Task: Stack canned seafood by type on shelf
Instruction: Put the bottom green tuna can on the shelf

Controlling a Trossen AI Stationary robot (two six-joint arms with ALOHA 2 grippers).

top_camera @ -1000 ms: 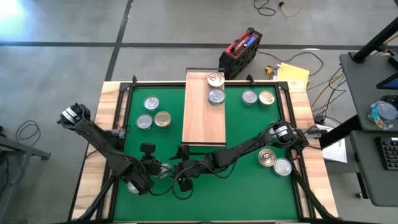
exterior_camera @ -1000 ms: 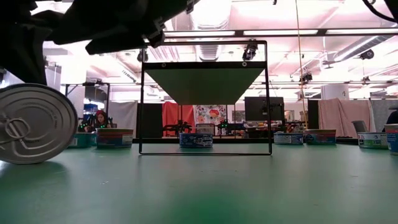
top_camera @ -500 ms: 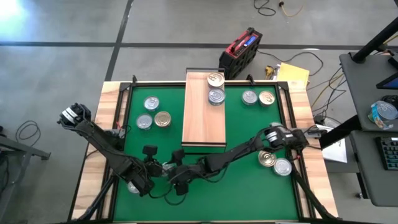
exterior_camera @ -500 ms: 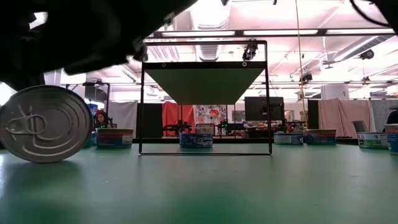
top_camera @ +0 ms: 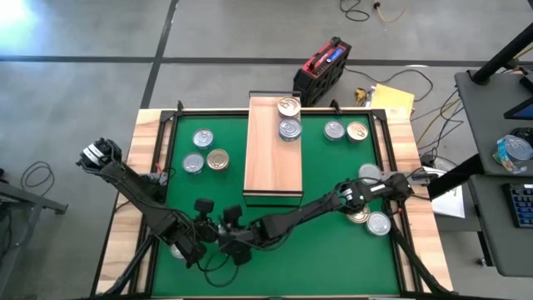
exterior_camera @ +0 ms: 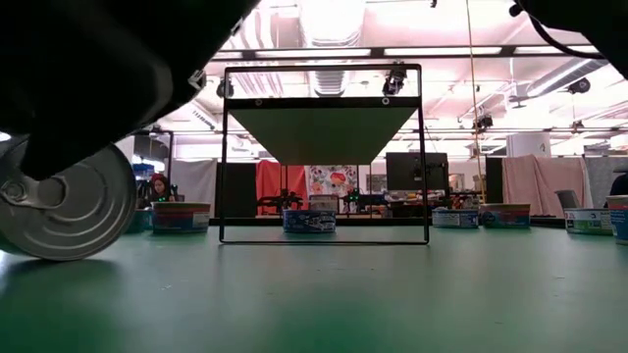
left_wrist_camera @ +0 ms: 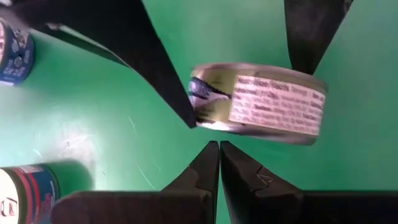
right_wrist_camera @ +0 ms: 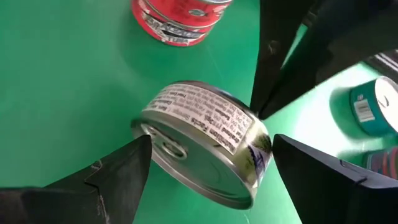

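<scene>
Two grippers are meeting near the table's (top_camera: 154,121) front: right gripper (right_wrist_camera: 205,180) is spreading its jaws around a tilted can (right_wrist_camera: 202,146), seemingly without pinching; left gripper (left_wrist_camera: 219,155) is keeping jaws pressed together.

You had both pincers, left (top_camera: 202,236) and right (top_camera: 233,239), meeting near the mat's (top_camera: 333,267) front edge, two cans (top_camera: 289,118) on the shelf (top_camera: 273,167).

Two dark jointed arms (top_camera: 133,192) with black tapered fingers (left_wrist_camera: 193,186).

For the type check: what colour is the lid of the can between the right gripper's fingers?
Silver, with a pull tab; the can shows best in the right wrist view.
</scene>
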